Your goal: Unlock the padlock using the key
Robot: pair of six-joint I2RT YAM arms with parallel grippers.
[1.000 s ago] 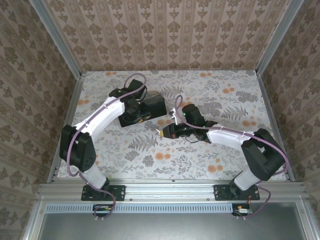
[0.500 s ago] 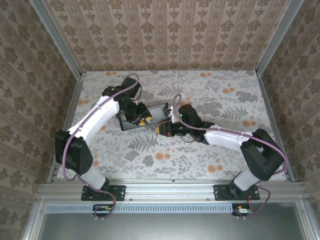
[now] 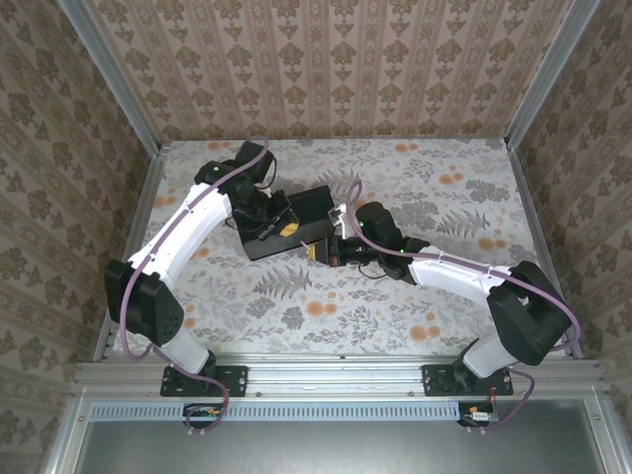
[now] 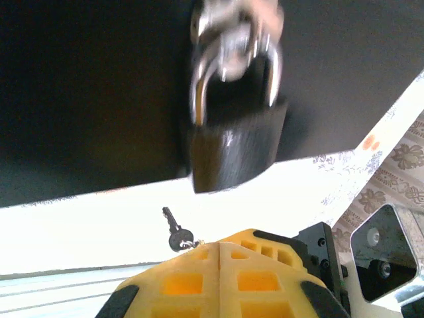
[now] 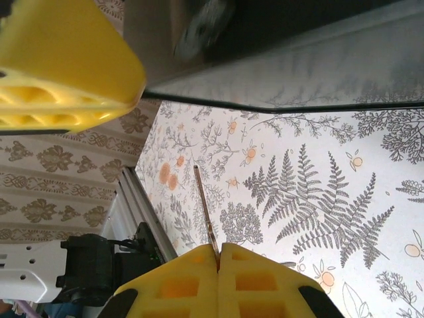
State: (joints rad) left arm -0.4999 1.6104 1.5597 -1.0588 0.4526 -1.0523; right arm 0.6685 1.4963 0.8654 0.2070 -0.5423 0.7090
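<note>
The padlock [image 4: 235, 149] hangs by its silver shackle from the front of the black box [image 3: 311, 209]; it is blurred and looks dark against the glare. My left gripper [image 4: 218, 244] is shut, with nothing visible between its yellow fingers; from above it [image 3: 284, 229] sits against the box. A small dark key [image 4: 175, 228] stands just past its fingertips, and what holds that key is hidden. My right gripper [image 5: 218, 246] is shut on a thin key [image 5: 204, 209] seen edge-on. From above, the right gripper [image 3: 318, 253] is at the box's near right corner.
The box's front side fills the top of the right wrist view, with the left gripper's yellow finger [image 5: 66, 66] beside it. Flowered table [image 3: 425, 316] stretches open to the right and front. Metal frame rails [image 3: 138, 227] border the table.
The left arm swung further over the table and the box turned and shifted with it. The right gripper moved up and left, still shut on the thin key.
</note>
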